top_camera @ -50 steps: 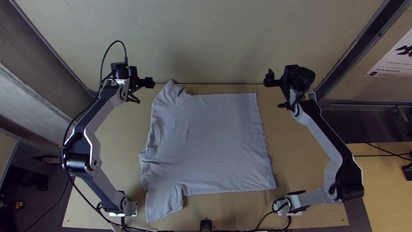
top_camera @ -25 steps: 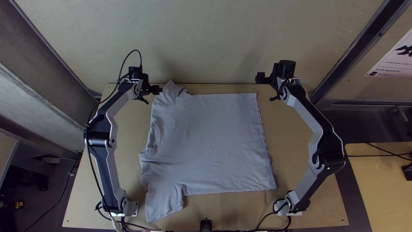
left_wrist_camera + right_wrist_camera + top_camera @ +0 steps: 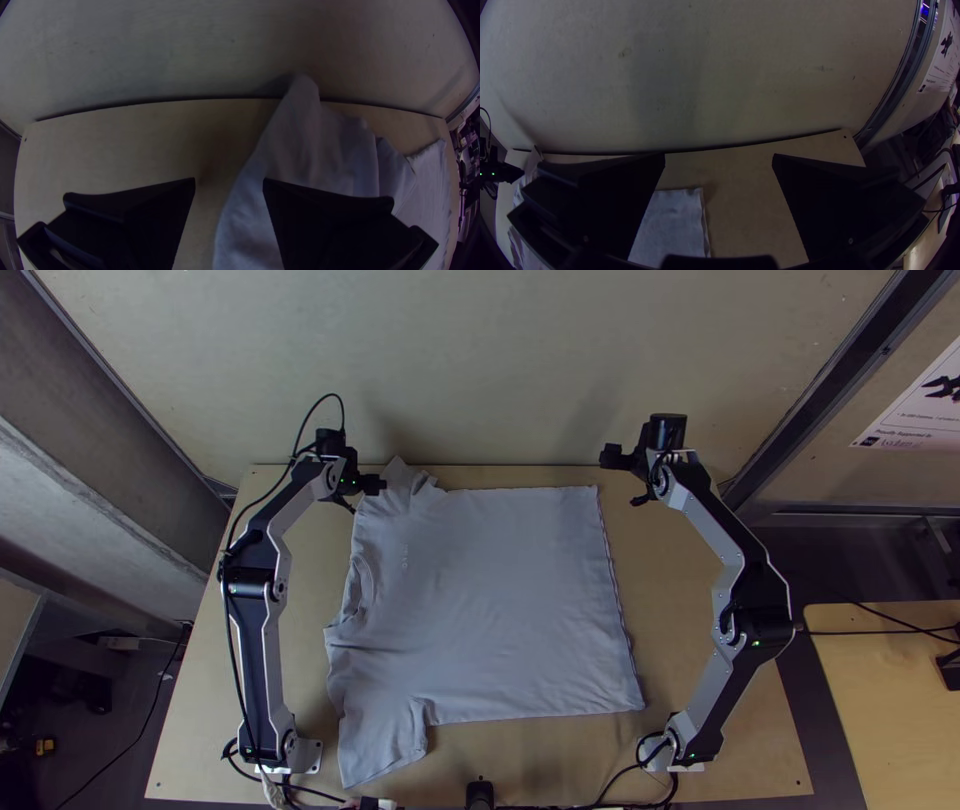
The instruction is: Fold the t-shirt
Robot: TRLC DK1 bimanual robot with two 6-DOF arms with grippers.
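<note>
Across bench [image 3: 305,655] | t-shirt [image 3: 490,600] spread | left pincer [image 3: 367,497] wide, near far sleeve [image 3: 398,478] | right pincer [image 3: 618,481] wide, near hem corner [image 3: 592,494]

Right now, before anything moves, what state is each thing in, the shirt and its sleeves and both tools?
T-shirt: spread out, not folded, wrinkled toward the left.
Far sleeve: rumpled, tip at the table's far edge.
Near sleeve: laid out toward the table's near edge.
Left tool: open, holding nothing, by the far sleeve.
Right tool: open, holding nothing, near the shirt's far right corner.
</note>
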